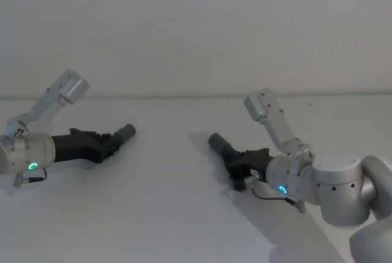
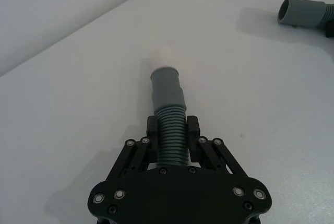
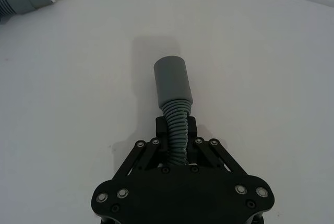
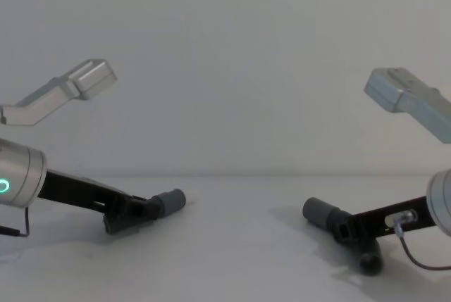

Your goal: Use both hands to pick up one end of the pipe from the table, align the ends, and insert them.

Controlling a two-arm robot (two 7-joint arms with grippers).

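My left gripper (image 1: 105, 144) (image 2: 172, 129) is shut on the ribbed part of the straight pipe piece (image 2: 168, 98). Its grey cuff (image 1: 126, 132) (image 4: 170, 201) with the white tip (image 2: 166, 56) points toward the middle. My right gripper (image 1: 236, 161) (image 3: 176, 130) is shut on the ribbed part of the bent pipe piece (image 3: 176, 110). That piece's open grey cuff (image 1: 217, 142) (image 4: 318, 212) points left and tilts up from the white table (image 1: 171, 202). The two ends face each other with a wide gap between them. The bent piece's other end (image 4: 370, 260) hangs below the right gripper.
A pale grey wall (image 1: 196, 30) rises behind the table's far edge. Both silver-grey forearms (image 1: 58, 100) (image 1: 275, 119) angle up over the table at the left and right.
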